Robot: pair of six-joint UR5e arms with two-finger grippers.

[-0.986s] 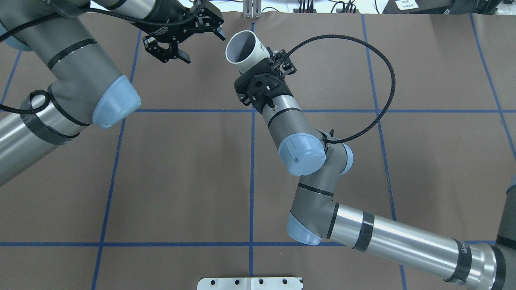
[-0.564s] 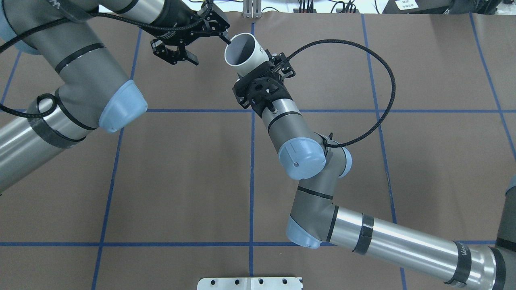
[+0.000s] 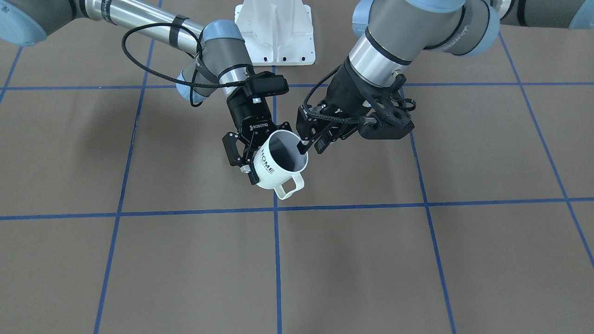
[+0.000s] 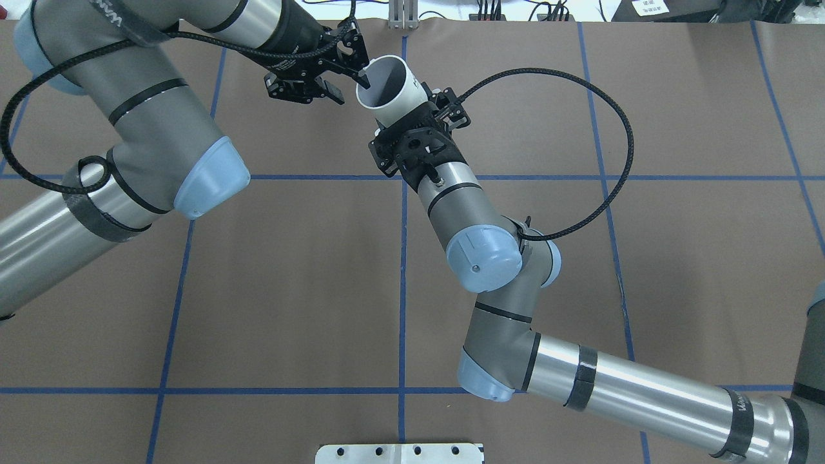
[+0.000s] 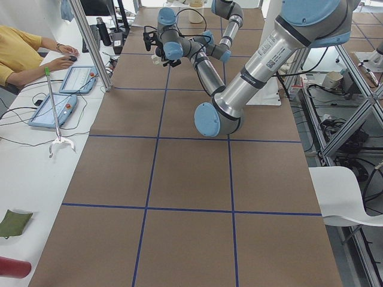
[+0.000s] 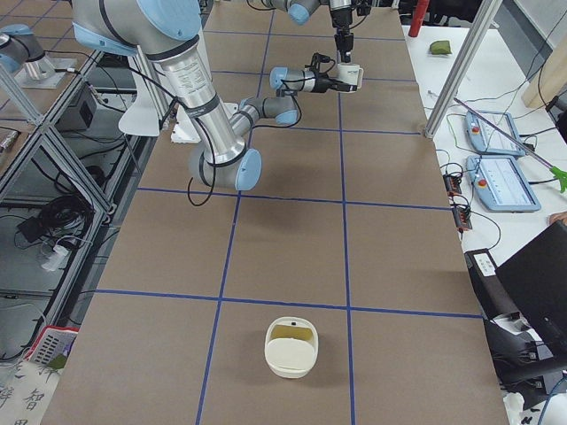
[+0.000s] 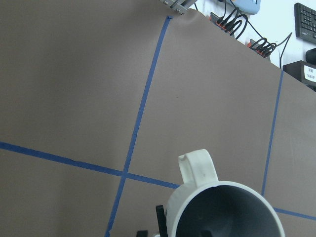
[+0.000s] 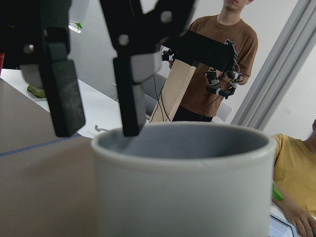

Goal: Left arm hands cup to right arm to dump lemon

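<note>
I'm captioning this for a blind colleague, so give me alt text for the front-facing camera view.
The right arm holds the tilted white HOME cup in its jaws above the brown table. The left arm's open jaws straddle the cup's rim.

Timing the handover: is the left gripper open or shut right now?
Open: the left gripper's fingers stand apart astride the cup's rim, one inside, one outside.
</note>
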